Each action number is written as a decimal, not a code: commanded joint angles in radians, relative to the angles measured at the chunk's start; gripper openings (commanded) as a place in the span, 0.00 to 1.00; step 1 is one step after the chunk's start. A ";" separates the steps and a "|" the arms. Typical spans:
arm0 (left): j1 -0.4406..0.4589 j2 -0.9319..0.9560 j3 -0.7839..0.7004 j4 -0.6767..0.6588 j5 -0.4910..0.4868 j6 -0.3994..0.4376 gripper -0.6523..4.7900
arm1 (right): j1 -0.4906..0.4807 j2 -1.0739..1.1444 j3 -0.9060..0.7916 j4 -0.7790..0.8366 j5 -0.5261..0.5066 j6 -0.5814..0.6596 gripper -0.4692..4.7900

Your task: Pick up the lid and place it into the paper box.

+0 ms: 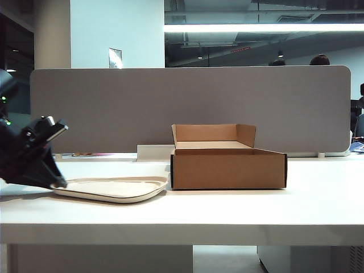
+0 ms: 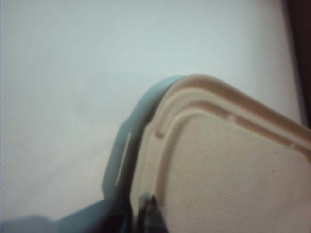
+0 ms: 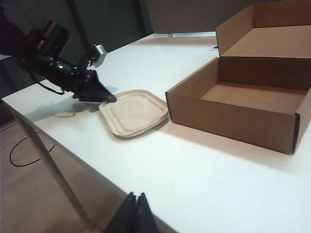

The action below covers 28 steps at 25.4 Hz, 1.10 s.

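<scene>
Left hand [image 1: 58, 183] low at the tabletop's [image 1: 227, 210] left side, pinched shut on the near-left rim of the lid [image 1: 114, 189]; that edge sits slightly raised off the surface. Lid lies just left of the box [image 1: 227, 169], nearly touching it. Box empty, rear flap upright. Right hand [image 3: 136, 209] off the tabletop's near edge, fingers pressed together, holding nothing.

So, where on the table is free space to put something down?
Bare table lies right of the paper box and along the whole front edge. The paper box's floor is free too. It is crowded at left: the lid nearly meets the box, with the left tool shut on its left rim.
</scene>
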 commanded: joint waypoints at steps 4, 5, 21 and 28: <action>0.042 -0.142 -0.003 0.003 -0.032 0.005 0.11 | 0.000 -0.002 -0.006 0.009 -0.001 0.000 0.08; 0.051 -0.182 -0.003 0.007 -0.032 0.005 0.11 | 0.000 -0.002 -0.006 0.009 -0.001 0.000 0.08; -0.051 -0.328 -0.003 0.289 -0.039 -0.204 0.11 | 0.000 -0.002 -0.006 0.006 -0.001 0.000 0.08; -0.323 -0.309 -0.003 0.497 -0.404 -0.102 0.11 | 0.000 -0.002 -0.006 0.003 -0.001 0.000 0.08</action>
